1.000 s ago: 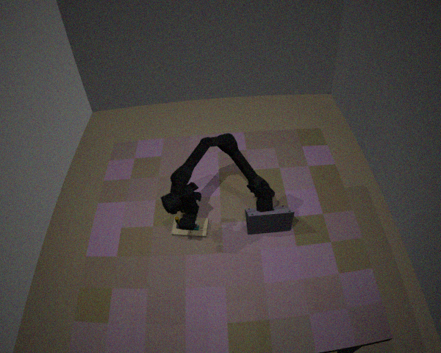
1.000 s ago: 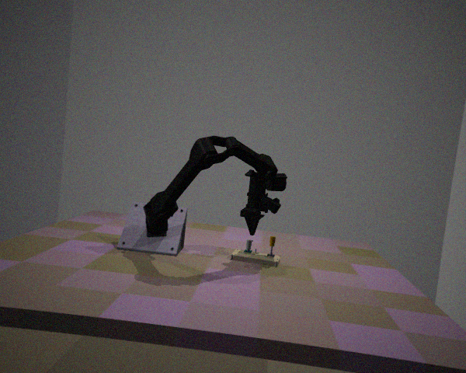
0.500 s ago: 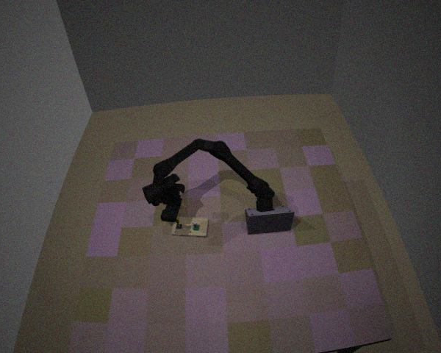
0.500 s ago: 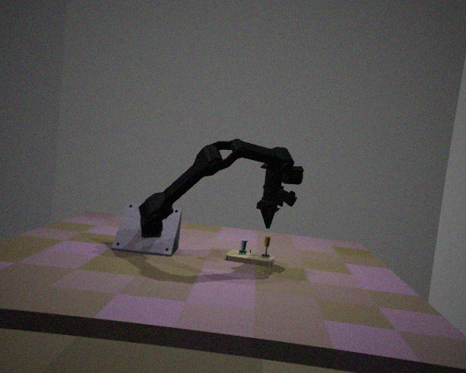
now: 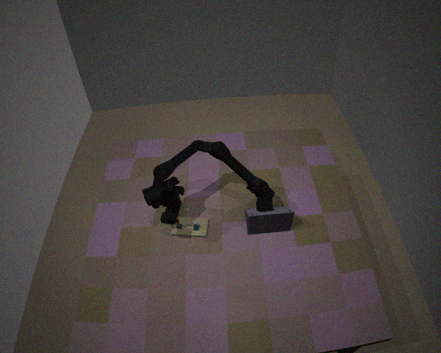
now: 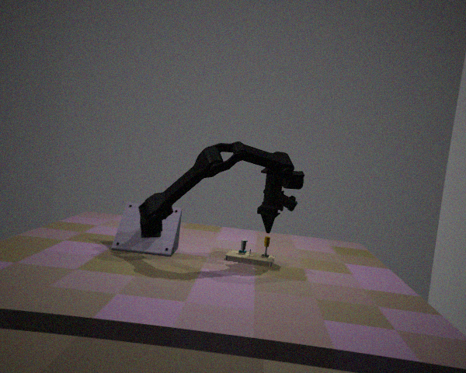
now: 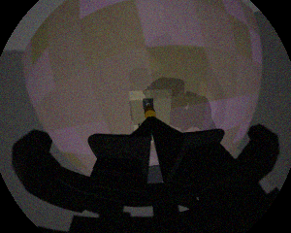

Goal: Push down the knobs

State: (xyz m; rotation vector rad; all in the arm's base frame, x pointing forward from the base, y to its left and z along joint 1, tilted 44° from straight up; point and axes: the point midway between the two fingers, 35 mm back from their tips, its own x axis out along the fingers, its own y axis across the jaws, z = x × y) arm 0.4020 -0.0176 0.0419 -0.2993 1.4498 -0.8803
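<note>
The circuit board [image 5: 201, 232] [image 6: 237, 256] [image 7: 164, 103] stands low on short legs. The yellow knob [image 5: 178, 220] [image 6: 266, 242] [image 7: 149, 114] sits high on its shaft, with thin shaft showing between it and the dark potentiometer [image 5: 178, 226] [image 6: 265, 256]. The grey knob [image 6: 243, 245] sits low, close above the teal potentiometer [image 5: 195, 228] [image 6: 242, 251]; whether they touch is too small to tell. My gripper [image 5: 169, 220] [image 6: 268, 231] [image 7: 151, 119] is shut and empty, pointing down. Its tips are a little above the yellow knob, with a narrow gap in the exterior view. The fingers hide the grey knob in the wrist view.
The arm reaches over from its base on a grey wedge block [image 5: 269, 222] [image 6: 169, 236]. A small thin part [image 6: 249, 251] stands on the board between the two potentiometers. The table top is a patchwork of pink and tan squares, with the arm's shadow across it.
</note>
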